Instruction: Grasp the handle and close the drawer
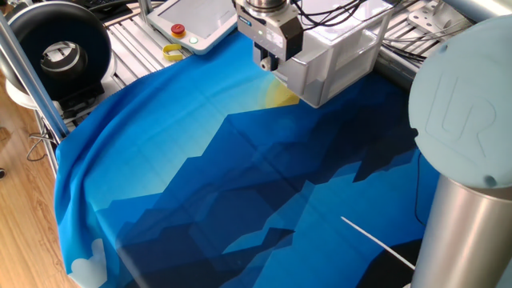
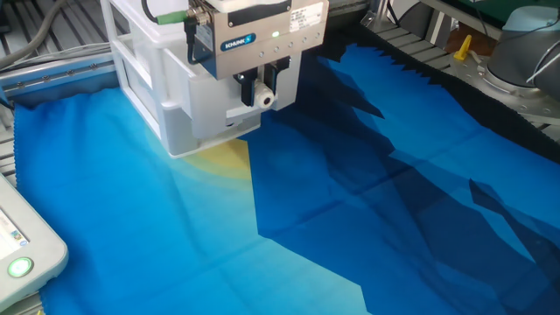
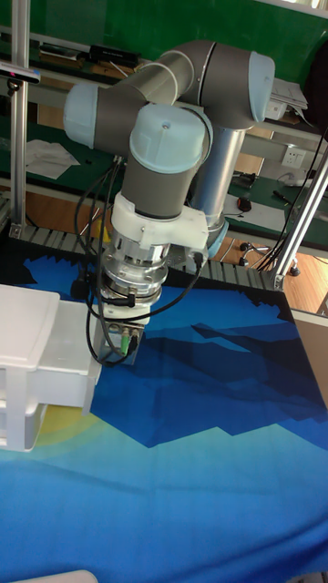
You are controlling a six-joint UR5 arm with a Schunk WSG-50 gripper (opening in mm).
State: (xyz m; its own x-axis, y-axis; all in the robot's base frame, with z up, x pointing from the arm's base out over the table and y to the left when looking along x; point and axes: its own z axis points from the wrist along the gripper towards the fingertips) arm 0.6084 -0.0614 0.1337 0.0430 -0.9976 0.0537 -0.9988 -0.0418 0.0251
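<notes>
Two dark fingers [image 2: 248, 87] of the boxy metal end effector [image 2: 261, 94] pinch the small round white handle [image 2: 262, 100] on the translucent plastic drawer [image 2: 214, 109].

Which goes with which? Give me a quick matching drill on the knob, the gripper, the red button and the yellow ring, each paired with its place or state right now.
Things:
1. knob
2. gripper
3. red button
4. yellow ring

Places or states:
A. lying on the slatted metal beside the white panel
B. shut on the knob
C. on the white panel
D. between the gripper's fingers, at the drawer front

Pairs: 1-D, 2-B, 3-C, 4-A
</notes>
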